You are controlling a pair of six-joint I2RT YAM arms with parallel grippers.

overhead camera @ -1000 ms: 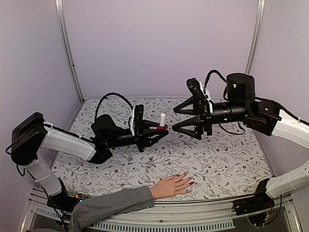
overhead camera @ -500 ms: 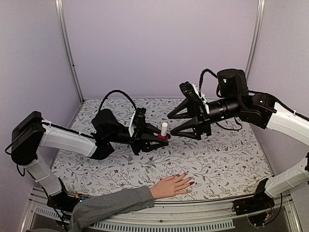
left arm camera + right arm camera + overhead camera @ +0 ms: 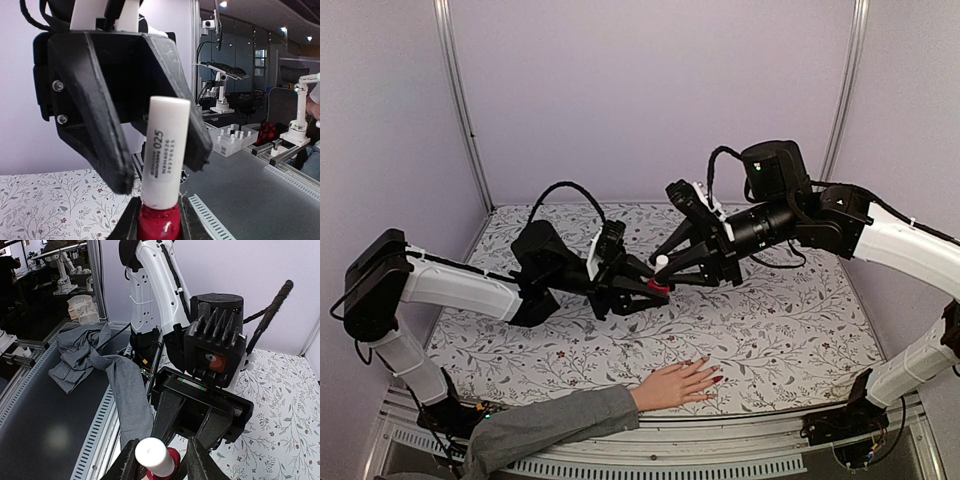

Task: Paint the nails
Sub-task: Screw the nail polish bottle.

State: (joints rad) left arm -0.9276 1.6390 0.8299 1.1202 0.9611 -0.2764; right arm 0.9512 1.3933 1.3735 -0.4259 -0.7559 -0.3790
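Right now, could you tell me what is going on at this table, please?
The left end effector holds a small red polish bottle by its body, above the table. The right end effector is open, with a finger on either side of the bottle's white cap, apparently about to take it off. A hand in a grey sleeve lies flat at the near edge, some nails showing red. Nothing touches them.

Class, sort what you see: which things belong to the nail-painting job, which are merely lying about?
Job: nails, red polish bottle, its white cap, left hand gripping the bottle, right hand open around the cap.
Lying about: floral table cover, grey sleeve.
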